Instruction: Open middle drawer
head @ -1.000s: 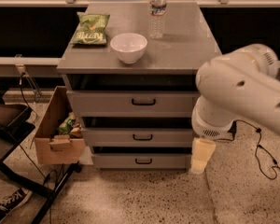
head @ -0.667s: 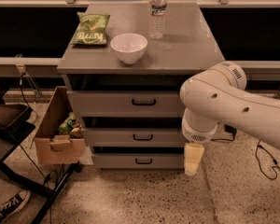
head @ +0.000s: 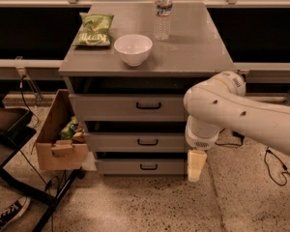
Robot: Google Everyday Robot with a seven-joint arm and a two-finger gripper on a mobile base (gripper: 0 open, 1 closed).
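Observation:
A grey cabinet has three stacked drawers. The middle drawer (head: 135, 142) has a flat grey front with a small black centre handle (head: 147, 142) and sits shut. My white arm comes in from the right and covers the drawers' right ends. My gripper (head: 196, 165) hangs below the arm's wrist, its cream-coloured finger pointing down, to the right of the handle and level with the bottom drawer (head: 141, 166). It holds nothing that I can see.
On the cabinet top (head: 193, 47) stand a white bowl (head: 133, 49), a green chip bag (head: 93, 30) and a water bottle (head: 163, 12). A cardboard box (head: 58, 134) with items stands left of the drawers. A black stand (head: 9, 144) and a shoe (head: 7, 217) are at the far left. Cables (head: 275, 166) lie on the right floor.
My arm has swung left and forward across the cabinet's right side. The gripper has moved left, closer to the drawer fronts. The drawers have not moved.

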